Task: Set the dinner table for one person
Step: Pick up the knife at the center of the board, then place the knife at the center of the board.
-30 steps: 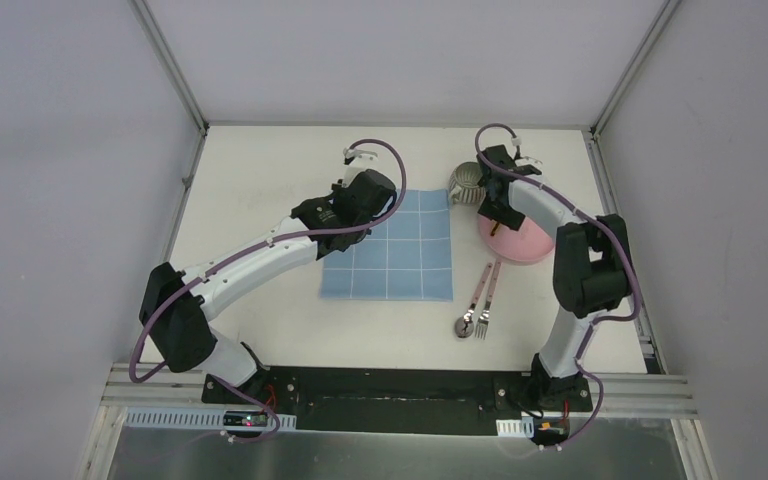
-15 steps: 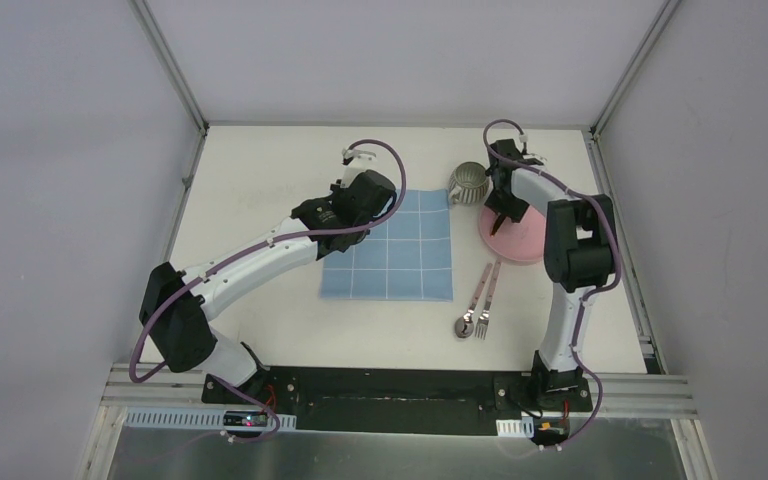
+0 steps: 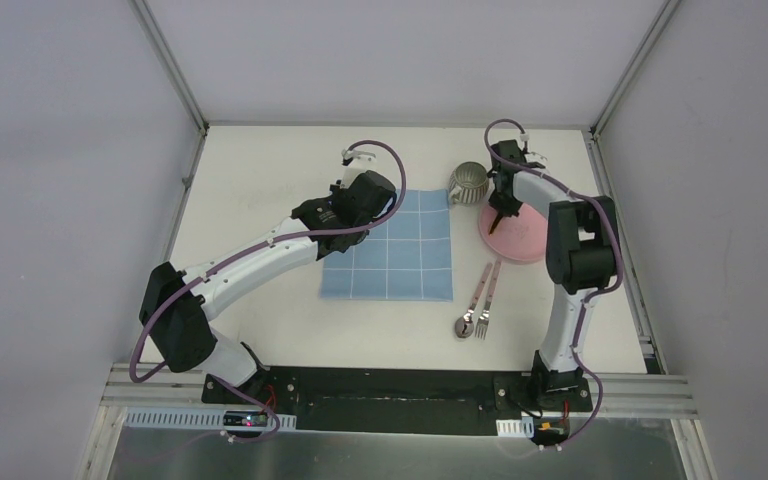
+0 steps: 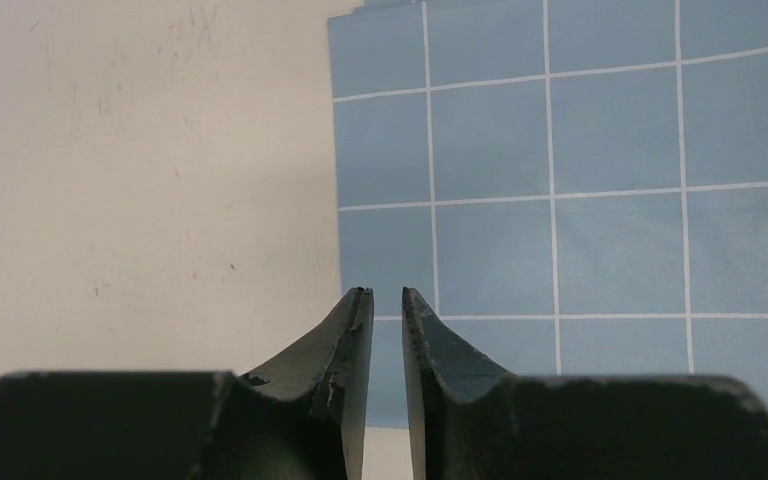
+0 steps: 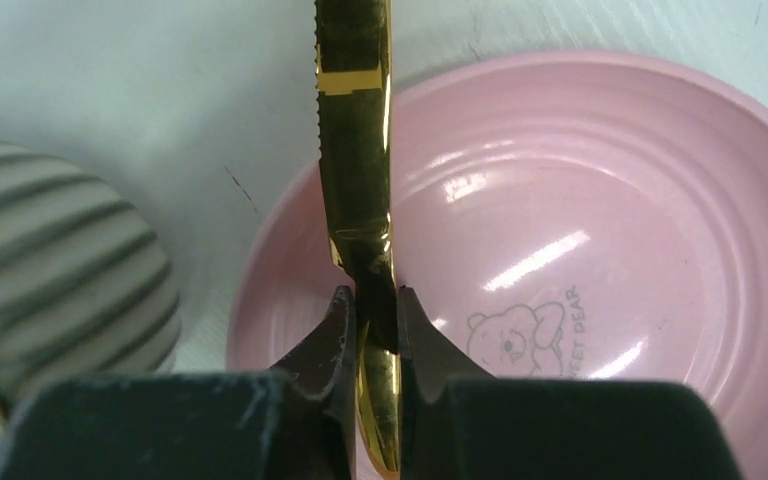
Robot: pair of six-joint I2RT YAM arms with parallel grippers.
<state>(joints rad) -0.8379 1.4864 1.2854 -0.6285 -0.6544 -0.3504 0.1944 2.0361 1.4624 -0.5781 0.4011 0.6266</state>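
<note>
**A:** What lies nearest the arm bases?

**B:** A spoon (image 3: 464, 326) and a fork (image 3: 482, 325), side by side on the off-white worktop (image 3: 260, 180). Beyond them to the left, a blue grid-lined placemat (image 3: 395, 250) lies flat with nothing on it.

**A:** And the left gripper?

**B:** The left gripper (image 4: 387, 295) hangs over the placemat's left edge, its fingers a slit apart and empty.

**A:** Farther back?

**B:** The right gripper (image 5: 372, 300) is clamped on a gold knife (image 5: 355, 150) that crosses the rim of a pink plate (image 5: 610, 200). I cannot tell whether it is lifted. A ribbed grey cup (image 5: 50, 260) stands just beside the plate.

**A:** Which step is this?

**B:** Picking up the knife, I judge. Next it needs lifting clear without dragging the plate, then laying beside the placemat. Plate, cup, spoon and fork are not yet set.
</note>
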